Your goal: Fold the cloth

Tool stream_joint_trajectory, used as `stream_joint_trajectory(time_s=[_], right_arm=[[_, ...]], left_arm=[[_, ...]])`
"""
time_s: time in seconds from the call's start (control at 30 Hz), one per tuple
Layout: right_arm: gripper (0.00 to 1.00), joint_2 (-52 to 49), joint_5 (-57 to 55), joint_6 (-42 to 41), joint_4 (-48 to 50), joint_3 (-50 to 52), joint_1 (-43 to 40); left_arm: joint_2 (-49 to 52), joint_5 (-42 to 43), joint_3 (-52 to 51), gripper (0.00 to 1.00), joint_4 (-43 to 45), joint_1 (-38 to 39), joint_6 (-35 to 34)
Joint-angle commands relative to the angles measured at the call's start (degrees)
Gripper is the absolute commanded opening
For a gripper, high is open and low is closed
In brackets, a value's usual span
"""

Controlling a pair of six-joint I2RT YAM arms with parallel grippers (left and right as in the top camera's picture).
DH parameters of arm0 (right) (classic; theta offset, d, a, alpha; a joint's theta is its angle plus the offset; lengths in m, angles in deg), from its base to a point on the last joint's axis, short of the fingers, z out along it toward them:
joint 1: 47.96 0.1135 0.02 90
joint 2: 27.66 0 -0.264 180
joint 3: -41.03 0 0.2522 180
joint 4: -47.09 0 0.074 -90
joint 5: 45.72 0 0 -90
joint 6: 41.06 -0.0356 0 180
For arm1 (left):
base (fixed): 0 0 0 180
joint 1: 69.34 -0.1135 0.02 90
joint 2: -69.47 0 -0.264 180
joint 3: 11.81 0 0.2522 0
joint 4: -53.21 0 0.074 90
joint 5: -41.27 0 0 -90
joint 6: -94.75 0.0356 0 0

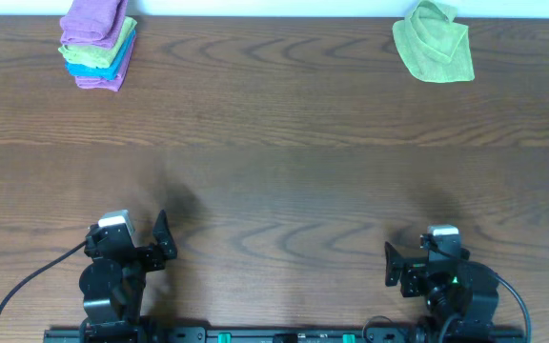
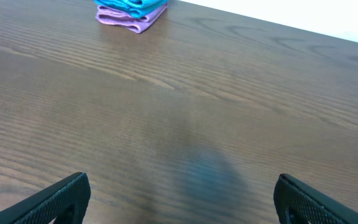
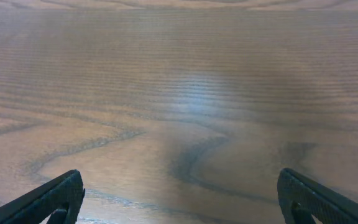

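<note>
Table point(image 1: 274, 171): wood-grain.
Cloth point(image 1: 434, 43): lime-green, crumpled, at the table's far right edge, nothing touching it.
Stack of folded cloths point(image 1: 98, 43): purple, green and blue, at the table's far left edge.
Left gripper point(image 2: 182, 186), right gripper point(image 3: 179, 180): at the table's near edge, jaws wide, empty.

Wood-grain table point(image 1: 274, 143): crumpled lime-green cloth point(image 1: 434, 43) far right, folded cloth stack point(image 1: 98, 43) far left.

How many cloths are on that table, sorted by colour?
Purple cloths: 2, both stacked
Green: 2, the loose green cloth and the stacked green cloth
Blue cloth: 1, stacked
Total: 5
</note>
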Motion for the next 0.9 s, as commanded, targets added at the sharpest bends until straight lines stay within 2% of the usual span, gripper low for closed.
stream_joint_trajectory(time_s=[0.0,0.2,0.37,0.5,0.57,0.63,0.73,0.87], right_arm=[[0.99,0.6,0.3,0.7,-0.1,0.8,-0.3],[0.99,0.6,1.1,-0.3,2.8,0.8,-0.3],[0.99,0.6,1.9,-15.7,15.1,0.8,-0.3],[0.99,0.6,-0.4,-16.4,22.2,0.8,-0.3],[0.99,0.6,-4.1,-17.6,28.2,0.9,-0.3],[0.99,-0.2,-12.2,-22.7,33.7,1.0,-0.3],[0.99,-6.7,-13.6,-20.3,42.6,1.0,-0.4],[0.99,-28.5,-12.8,-21.7,56.8,-0.7,-0.8]], left_arm=[[-0.4,-0.7,-1.1,0.95,-0.1,0.2,-0.2],[-0.4,-0.7,-1.1,0.95,-0.1,0.2,-0.2],[-0.4,-0.7,-1.0,0.95,-0.1,0.2,-0.2],[-0.4,-0.7,-1.1,0.95,-0.1,0.2,-0.2],[-0.4,-0.7,-1.1,0.95,-0.1,0.2,-0.2],[-0.4,-0.7,-1.1,0.96,-0.1,0.2,-0.2],[-0.4,-0.7,-1.1,0.95,-0.1,0.2,-0.2],[-0.4,-0.7,-1.1,0.95,-0.1,0.2,-0.2]])
